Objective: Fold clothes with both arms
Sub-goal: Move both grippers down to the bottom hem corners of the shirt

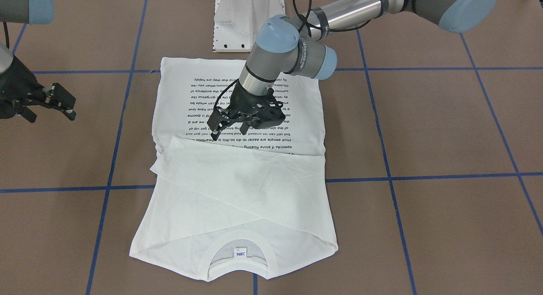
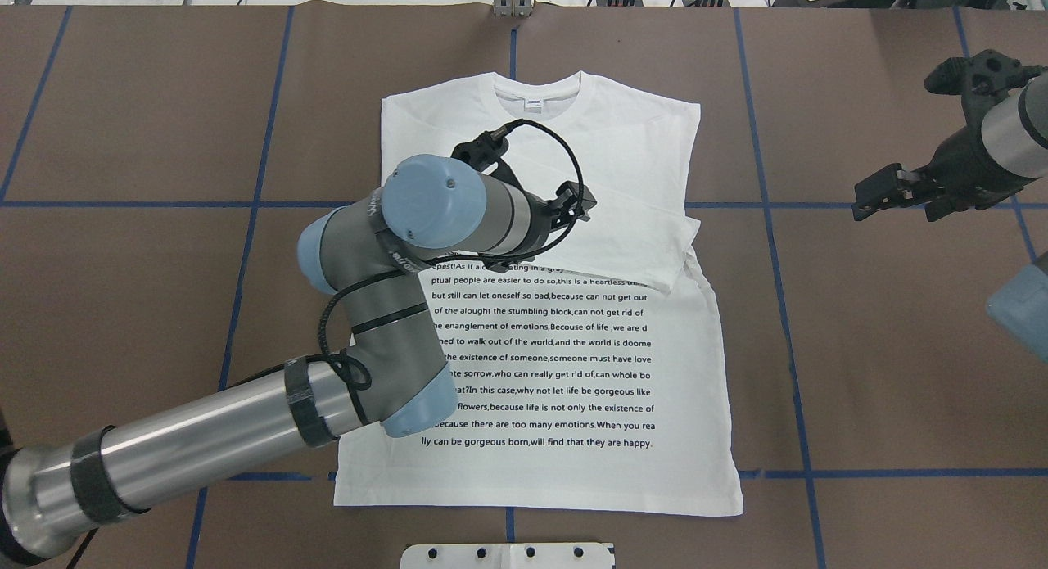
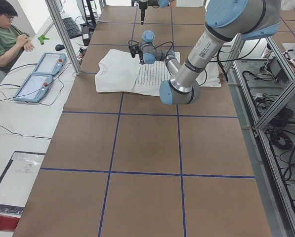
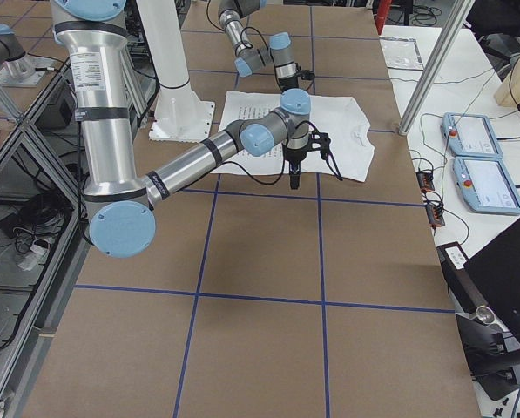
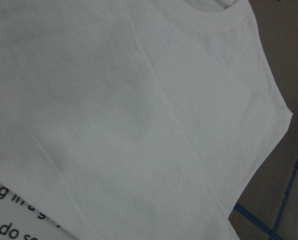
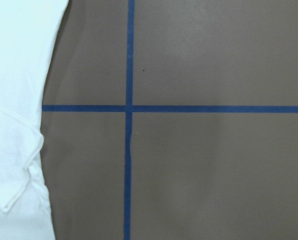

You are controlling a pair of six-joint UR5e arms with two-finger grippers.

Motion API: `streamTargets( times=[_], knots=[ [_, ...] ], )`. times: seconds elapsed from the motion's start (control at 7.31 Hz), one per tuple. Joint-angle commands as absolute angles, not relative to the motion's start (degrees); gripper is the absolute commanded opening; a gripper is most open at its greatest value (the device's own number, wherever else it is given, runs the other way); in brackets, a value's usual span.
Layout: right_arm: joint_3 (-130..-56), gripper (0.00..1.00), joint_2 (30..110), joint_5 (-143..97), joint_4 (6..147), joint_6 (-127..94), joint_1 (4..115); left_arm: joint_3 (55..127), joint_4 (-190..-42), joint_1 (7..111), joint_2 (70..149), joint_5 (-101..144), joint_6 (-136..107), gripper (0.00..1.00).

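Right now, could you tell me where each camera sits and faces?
Front-facing: across the brown table, facing white pedestal; left black fingers over white printed T-shirt.
Overhead: behind robot, looking down; grey left arm, right arm.
Exterior left: left end; left arm nearest.
Exterior right: right end; right arm nearest.
Left wrist: facing ribbed collar.
Right wrist: facing table.
All share the shirt.
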State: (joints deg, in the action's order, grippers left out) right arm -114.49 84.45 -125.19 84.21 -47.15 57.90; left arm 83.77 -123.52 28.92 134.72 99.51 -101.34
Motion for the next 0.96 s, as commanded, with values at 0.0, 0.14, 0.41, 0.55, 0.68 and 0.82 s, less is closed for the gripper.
streamTargets(
  times=[0.0, 0.14, 0.41, 0.55, 0.68, 0.82],
  knots=[
    [-115.1, 1.00, 84.8, -125.2, 79.9, -55.3, 54.3, 101.0, -116.7, 29.3, 120.7, 99.7, -84.7, 1.00],
    [-116.4, 1.00, 85.3, -124.9, 79.8, -57.8, 52.5, 106.1, -114.2, 29.7, 118.1, 99.9, -77.9, 1.00],
    [-119.9, 1.00, 87.2, -124.4, 78.9, -63.8, 49.1, 107.5, -113.5, 31.4, 113.9, 108.3, -73.6, 1.00],
    [-121.0, 1.00, 88.8, -122.5, 75.1, -69.8, 45.1, 108.4, -113.8, 31.3, 110.8, 107.9, -73.9, 1.00],
    [-122.2, 1.00, 91.6, -114.7, 70.9, -75.2, 37.9, 110.0, -113.9, 31.2, 109.4, 107.7, -74.9, 1.00],
    [-123.7, 1.00, 91.8, -110.1, 70.9, -80.2, 31.6, 110.4, -114.0, 31.1, 108.5, 106.7, -76.8, 1.00]
  ],
)
